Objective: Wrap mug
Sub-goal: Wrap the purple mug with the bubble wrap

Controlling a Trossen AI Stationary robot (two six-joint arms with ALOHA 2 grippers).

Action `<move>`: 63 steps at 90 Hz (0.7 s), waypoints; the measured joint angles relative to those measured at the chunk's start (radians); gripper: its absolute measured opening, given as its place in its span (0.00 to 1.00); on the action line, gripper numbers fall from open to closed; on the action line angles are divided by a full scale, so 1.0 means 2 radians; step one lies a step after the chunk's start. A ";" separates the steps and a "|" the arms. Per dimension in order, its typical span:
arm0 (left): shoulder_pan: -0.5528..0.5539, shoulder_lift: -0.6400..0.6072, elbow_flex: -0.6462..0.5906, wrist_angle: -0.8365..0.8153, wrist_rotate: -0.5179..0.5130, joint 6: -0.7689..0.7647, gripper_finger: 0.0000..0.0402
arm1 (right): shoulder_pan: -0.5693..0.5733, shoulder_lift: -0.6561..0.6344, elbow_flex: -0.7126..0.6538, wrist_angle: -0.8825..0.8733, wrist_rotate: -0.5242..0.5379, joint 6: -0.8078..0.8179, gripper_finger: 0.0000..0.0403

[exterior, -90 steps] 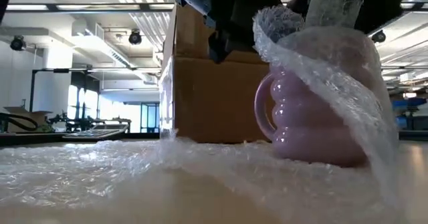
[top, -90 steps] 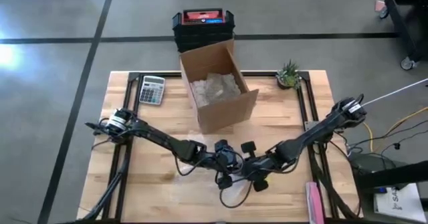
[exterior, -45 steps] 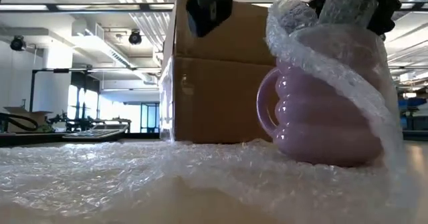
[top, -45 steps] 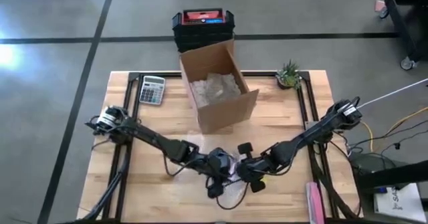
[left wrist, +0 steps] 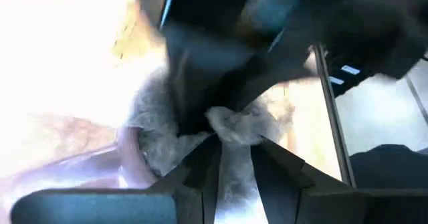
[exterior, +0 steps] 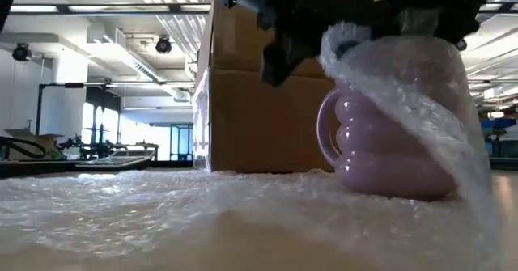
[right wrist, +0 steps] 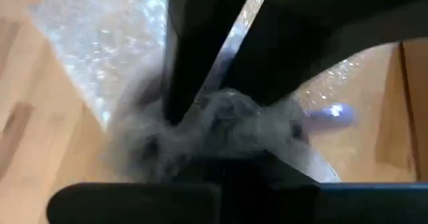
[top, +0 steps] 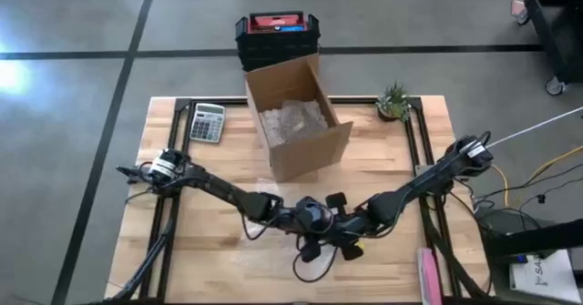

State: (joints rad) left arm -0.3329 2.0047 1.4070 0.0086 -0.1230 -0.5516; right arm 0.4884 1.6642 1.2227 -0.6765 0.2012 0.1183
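While both tools pinch bubble wrap [exterior: 421, 109] | ribbed lilac mug [exterior: 380, 154] upright, half-draped.

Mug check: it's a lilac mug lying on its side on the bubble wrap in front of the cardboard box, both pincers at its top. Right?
Not quite. The low view shows the mug standing upright on the bubble wrap, not on its side. The rest holds: it is lilac, in front of the cardboard box, with the left pincer and right pincer at its top.
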 joint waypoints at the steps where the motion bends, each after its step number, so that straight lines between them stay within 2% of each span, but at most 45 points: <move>1: 0.000 0.000 0.000 0.000 -0.002 -0.001 0.19 | 0.000 -0.001 0.004 -0.008 0.000 0.001 0.00; 13: 0.000 0.001 -0.001 -0.001 -0.004 -0.003 0.19 | 0.011 -0.009 0.054 -0.078 0.000 0.011 0.00; 24: 0.000 0.000 -0.001 -0.001 -0.005 -0.003 0.19 | 0.019 -0.011 0.065 -0.057 -0.020 0.010 0.00; 34: 0.000 0.000 -0.002 -0.001 -0.007 -0.002 0.19 | 0.016 -0.008 0.038 -0.024 -0.020 0.011 0.00; 44: -0.001 -0.007 -0.003 -0.004 -0.007 0.006 0.19 | 0.003 0.004 -0.001 -0.011 0.003 0.020 0.00; 63: -0.010 -0.060 -0.005 -0.066 0.005 0.009 0.19 | -0.002 0.004 -0.028 0.040 0.007 0.023 0.00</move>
State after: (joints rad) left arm -0.3536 1.8844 1.3972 -0.1238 -0.1136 -0.5327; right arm 0.4835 1.6714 1.1660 -0.5972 0.2157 0.1650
